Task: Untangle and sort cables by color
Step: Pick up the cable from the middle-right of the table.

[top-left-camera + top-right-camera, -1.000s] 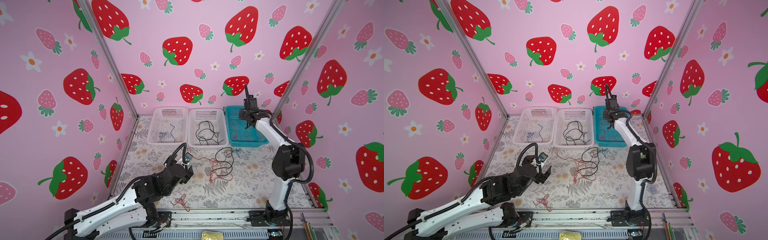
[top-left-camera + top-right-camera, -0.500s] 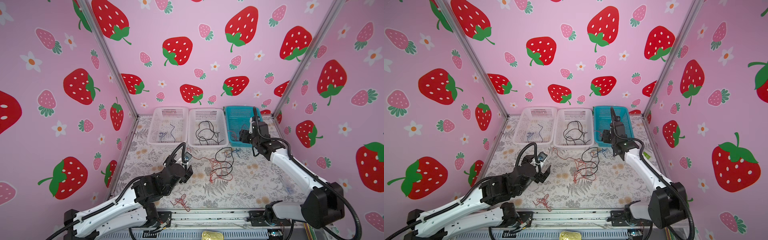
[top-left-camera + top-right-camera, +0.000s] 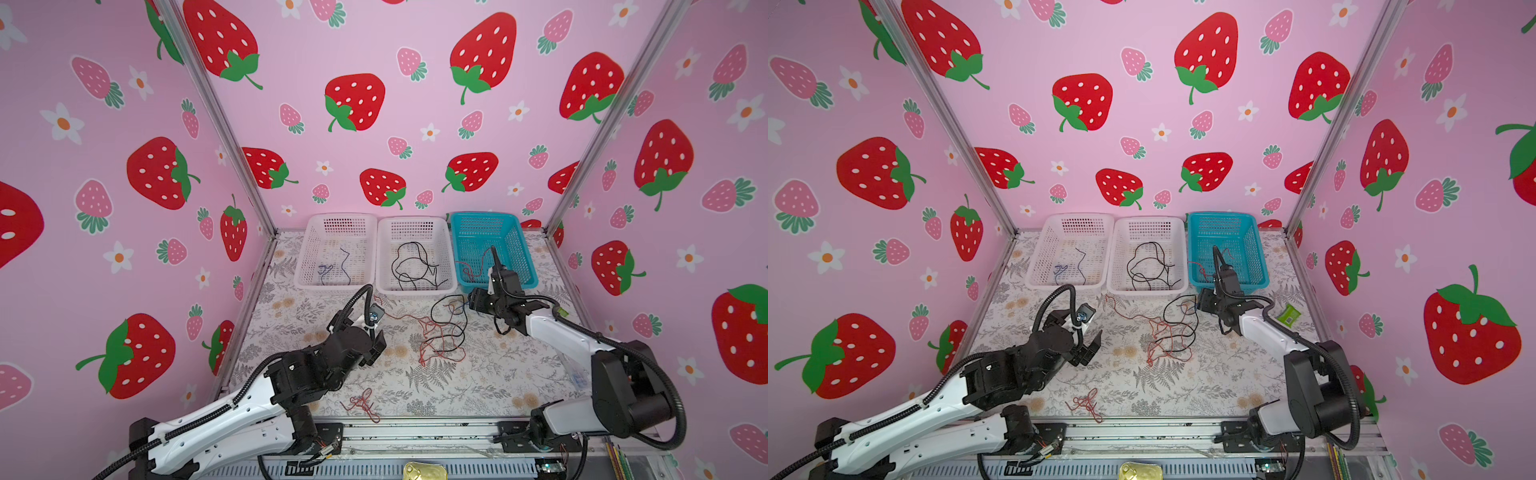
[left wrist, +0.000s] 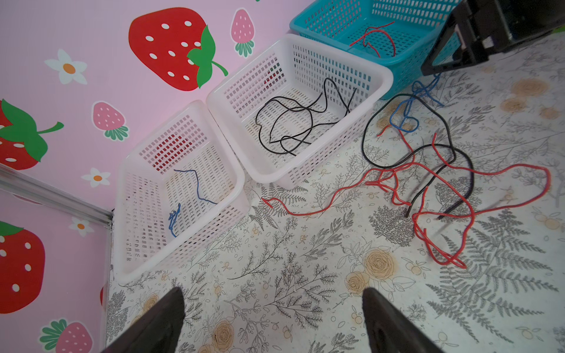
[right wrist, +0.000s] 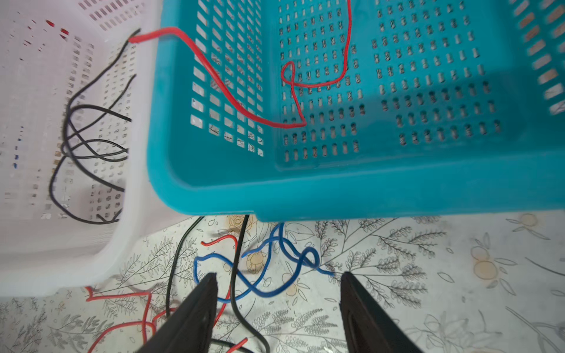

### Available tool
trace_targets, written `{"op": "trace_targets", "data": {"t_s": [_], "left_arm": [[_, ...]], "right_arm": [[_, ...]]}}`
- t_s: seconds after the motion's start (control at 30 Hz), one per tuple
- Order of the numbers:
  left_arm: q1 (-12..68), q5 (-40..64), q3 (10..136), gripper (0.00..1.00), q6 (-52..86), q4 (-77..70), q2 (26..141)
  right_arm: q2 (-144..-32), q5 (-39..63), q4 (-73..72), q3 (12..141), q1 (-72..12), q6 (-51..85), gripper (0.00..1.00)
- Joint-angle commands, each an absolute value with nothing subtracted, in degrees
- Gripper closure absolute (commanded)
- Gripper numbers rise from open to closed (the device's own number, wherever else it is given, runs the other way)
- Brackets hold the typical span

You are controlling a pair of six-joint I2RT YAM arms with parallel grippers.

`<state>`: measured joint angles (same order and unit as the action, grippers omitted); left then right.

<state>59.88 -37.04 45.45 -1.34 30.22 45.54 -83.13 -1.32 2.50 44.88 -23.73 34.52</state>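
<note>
Now, red cable in teal basket

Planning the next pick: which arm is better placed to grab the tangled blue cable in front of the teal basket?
Right, probably. The open right gripper has the thin tangled blue cable between its fingers in its wrist view; the open left gripper points at bare tabletop, away from it.

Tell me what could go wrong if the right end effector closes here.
The black cable crosses the blue cable between the fingers of the open right end effector, so closing may grab both. The blue cable looks knotted and lies against the teal basket; lifting might snag or tug it.
</note>
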Motion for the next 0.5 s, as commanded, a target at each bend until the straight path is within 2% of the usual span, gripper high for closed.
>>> {"op": "trace_targets", "data": {"t_s": [0.0,0.27,0.37,0.47], "left_arm": [[59.64,-37.81,45.25,0.08,-1.45,29.51,45.51],[59.58,-37.28,45.05,0.08,-1.59,29.32,45.35],[59.42,-37.12,45.16,0.08,-1.71,29.44,45.63],[59.49,-37.02,45.17,0.08,-1.63,29.44,45.7]], "right_arm": [[-84.97,-0.79,-1.09,45.46,-23.56,36.67,0.35],[-90.21,-2.05,-2.41,45.97,-23.12,36.52,0.39],[-91.42,-1.69,-3.73,45.7,-23.03,36.46,0.44],[-91.47,-1.8,-3.85,45.96,-22.94,36.43,0.55]]}}
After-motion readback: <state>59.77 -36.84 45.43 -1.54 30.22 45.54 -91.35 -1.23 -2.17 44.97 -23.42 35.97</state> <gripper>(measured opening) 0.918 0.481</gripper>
